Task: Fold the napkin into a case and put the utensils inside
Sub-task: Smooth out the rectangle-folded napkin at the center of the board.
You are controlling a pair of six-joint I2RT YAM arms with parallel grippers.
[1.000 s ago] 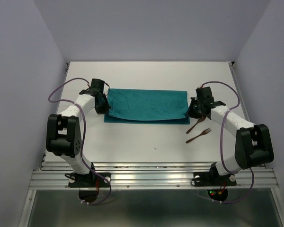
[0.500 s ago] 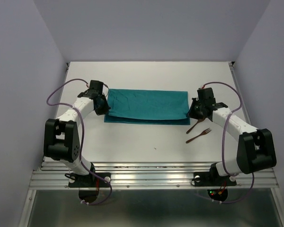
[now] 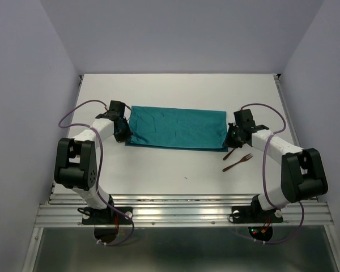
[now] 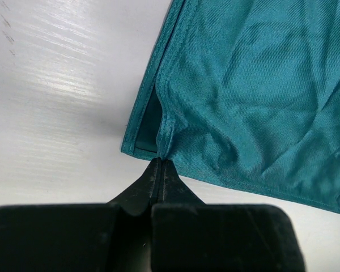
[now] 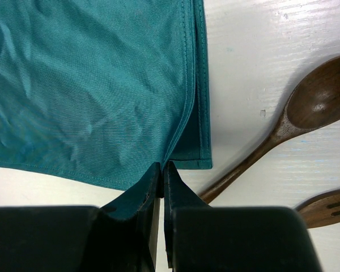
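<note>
The teal napkin (image 3: pixel 177 128) lies folded over as a wide rectangle mid-table. My left gripper (image 3: pixel 126 136) is shut on the top layer's near-left corner, seen pinched in the left wrist view (image 4: pixel 160 160), with the napkin (image 4: pixel 255 96) spreading ahead. My right gripper (image 3: pixel 229 140) is shut on the near-right corner (image 5: pixel 162 165) of the napkin (image 5: pixel 90 90). The lower layer shows under each held corner. Two reddish-brown utensils lie right of the napkin: a spoon (image 3: pixel 233 151), also in the right wrist view (image 5: pixel 283 127), and a fork (image 3: pixel 238 163), its tines at that view's edge (image 5: pixel 328 205).
The white table (image 3: pixel 181 90) has raised rails along its left and right edges and a metal frame (image 3: pixel 181 212) at the near edge. Purple cables loop from both arms. Grey walls enclose the table on three sides.
Both grippers have drawn the napkin's top layer toward the near edge, so it now nearly covers the lower layer. The utensils have not moved.
</note>
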